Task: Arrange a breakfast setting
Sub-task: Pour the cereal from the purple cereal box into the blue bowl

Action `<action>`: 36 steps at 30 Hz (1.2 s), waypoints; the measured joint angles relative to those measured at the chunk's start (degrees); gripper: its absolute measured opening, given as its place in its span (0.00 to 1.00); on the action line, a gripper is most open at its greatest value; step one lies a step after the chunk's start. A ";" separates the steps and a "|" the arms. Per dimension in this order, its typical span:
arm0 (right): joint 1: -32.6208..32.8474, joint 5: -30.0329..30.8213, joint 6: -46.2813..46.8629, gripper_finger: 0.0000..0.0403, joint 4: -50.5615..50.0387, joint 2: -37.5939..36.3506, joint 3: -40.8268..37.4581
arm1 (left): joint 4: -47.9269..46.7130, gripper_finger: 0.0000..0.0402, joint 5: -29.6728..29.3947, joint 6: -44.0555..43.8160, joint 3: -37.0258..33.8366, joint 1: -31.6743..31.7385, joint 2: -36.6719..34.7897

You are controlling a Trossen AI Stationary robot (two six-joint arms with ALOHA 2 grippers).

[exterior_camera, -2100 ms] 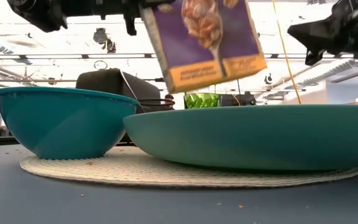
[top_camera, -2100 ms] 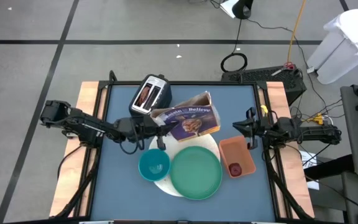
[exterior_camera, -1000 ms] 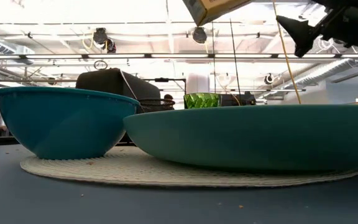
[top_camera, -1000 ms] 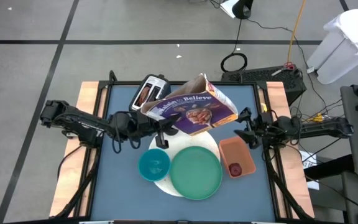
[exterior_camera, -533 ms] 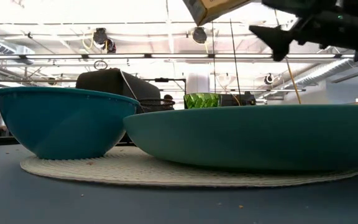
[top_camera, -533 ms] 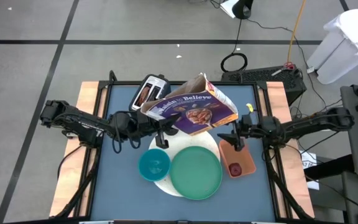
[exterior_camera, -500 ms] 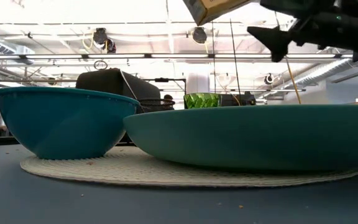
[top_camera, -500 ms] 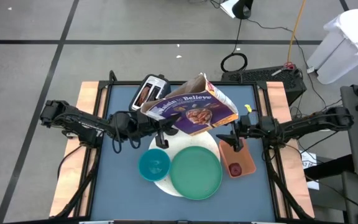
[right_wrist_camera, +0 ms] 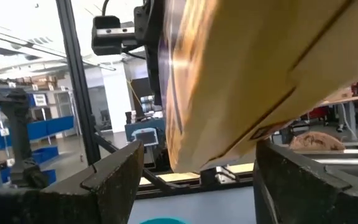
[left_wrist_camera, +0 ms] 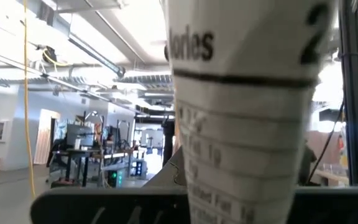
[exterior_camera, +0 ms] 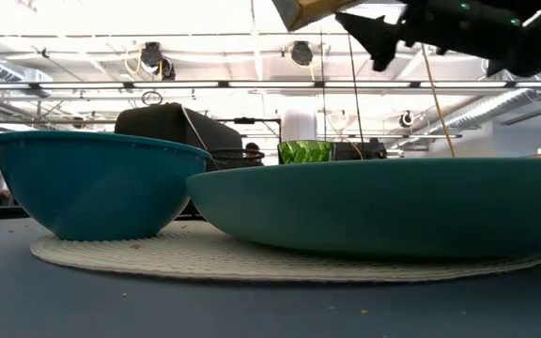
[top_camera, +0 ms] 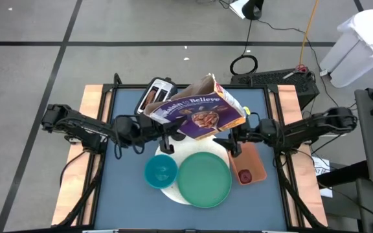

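Note:
A purple cereal box (top_camera: 199,116) hangs high over the table's middle, with my left gripper (top_camera: 165,133) shut on its left end. My right gripper (top_camera: 229,145) stands open at the box's right end. In the right wrist view my right gripper (right_wrist_camera: 197,171) has a finger on either side of the box's tan lower edge (right_wrist_camera: 229,124), and no touch shows. Below, the teal bowl (top_camera: 160,171) and the large green plate (top_camera: 204,180) sit on a white round mat (exterior_camera: 252,261). A small red fruit (top_camera: 245,175) lies in the orange tray (top_camera: 256,163). My left gripper holds the cereal box by its narrow printed side panel (left_wrist_camera: 241,124), at the box's left end (top_camera: 162,119). It comes about level from the table's left. The box itself hides the fingers' place of contact. The box is lifted clear, its front face up and tilted.
The silver-black toaster (top_camera: 154,97) stands at the far left, partly under the box. A yellow-green cup (exterior_camera: 305,151) shows behind the plate in the low view. Wooden rails (top_camera: 90,129) run along the table's left and right edges.
My right gripper has gone from the table's right edge toward the box, rising a little, and has opened. The box has risen in my left gripper.

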 joint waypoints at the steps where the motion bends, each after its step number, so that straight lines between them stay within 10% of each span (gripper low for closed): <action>1: -0.01 0.00 -0.27 0.75 0.17 0.97 0.95 | 0.54 0.03 0.16 -0.03 0.04 -0.03 -0.04; 36: 0.00 -1.01 -2.91 0.75 16.42 9.53 5.80 | 3.29 0.03 7.71 -1.39 -0.04 -0.94 0.28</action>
